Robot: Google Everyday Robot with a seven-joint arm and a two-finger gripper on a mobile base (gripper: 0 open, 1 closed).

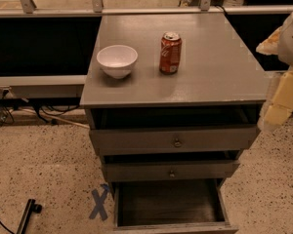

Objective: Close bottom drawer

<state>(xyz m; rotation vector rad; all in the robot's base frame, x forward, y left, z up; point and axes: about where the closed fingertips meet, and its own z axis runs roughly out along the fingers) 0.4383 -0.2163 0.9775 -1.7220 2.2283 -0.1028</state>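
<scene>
The bottom drawer [170,203] of the grey cabinet [185,77] is pulled far out toward me. Its dark plain inner box shows and its slim front [175,228] lies at the picture's lower edge; its knob is out of view. Above it, the middle drawer [171,171] and the top drawer [173,140] stand slightly open, each with a small round knob. My gripper [272,113], pale yellow, hangs at the right edge beside the cabinet's top right corner. It is well above the bottom drawer and apart from it.
A white bowl [117,60] and a red soda can [170,52] stand on the cabinet top. A blue tape X [99,204] marks the speckled floor left of the drawer. A black bar [27,216] and cables [5,111] lie at the left. A rail [39,11] runs behind.
</scene>
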